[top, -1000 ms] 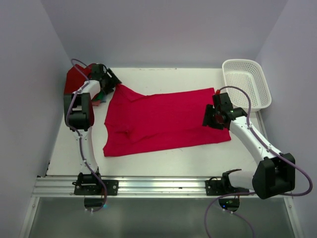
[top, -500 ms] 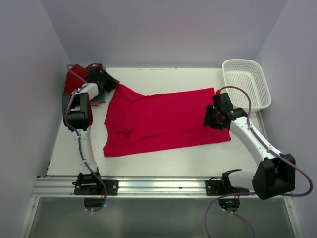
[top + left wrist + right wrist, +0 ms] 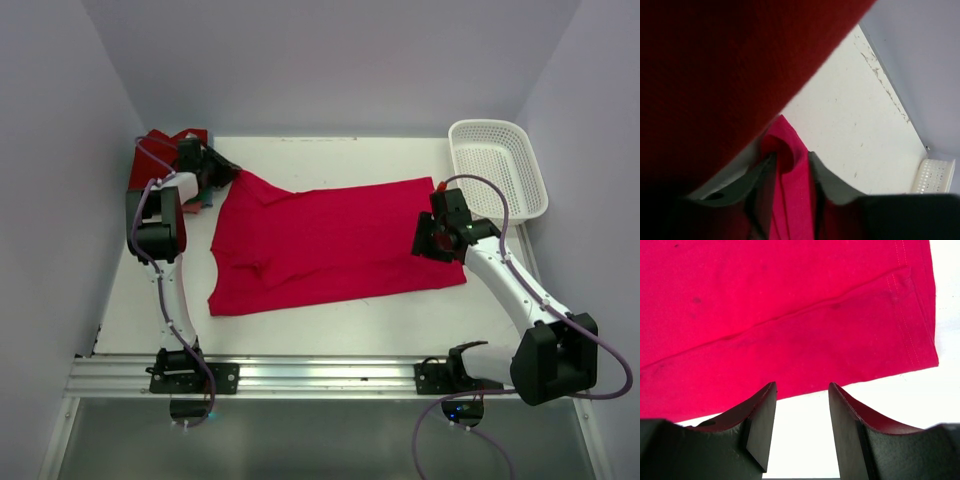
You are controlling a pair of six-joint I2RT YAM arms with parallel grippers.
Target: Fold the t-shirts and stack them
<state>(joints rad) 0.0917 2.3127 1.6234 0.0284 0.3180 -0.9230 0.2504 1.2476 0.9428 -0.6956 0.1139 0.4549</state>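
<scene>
On the white table (image 3: 330, 310), the crimson-pink t-shirt (image 3: 330, 240) lay spread flat across the middle, its sleeves to the left and its hem to the right. At the shirt's far left corner the left gripper (image 3: 790, 165) had its jaws drawn narrow, with a raised fold of the pink cloth at their tips, not yet pinched. Just left of that corner, beyond the shirt, sat a dark red folded t-shirt (image 3: 158, 152), which filled much of the left wrist view. At the shirt's right hem the right gripper (image 3: 801, 387) stood with its jaws parted and nothing between them but bare table; the hem's edge lay just past its fingertips. Right of the shirt and farther back rested a white lattice basket (image 3: 498, 165).
</scene>
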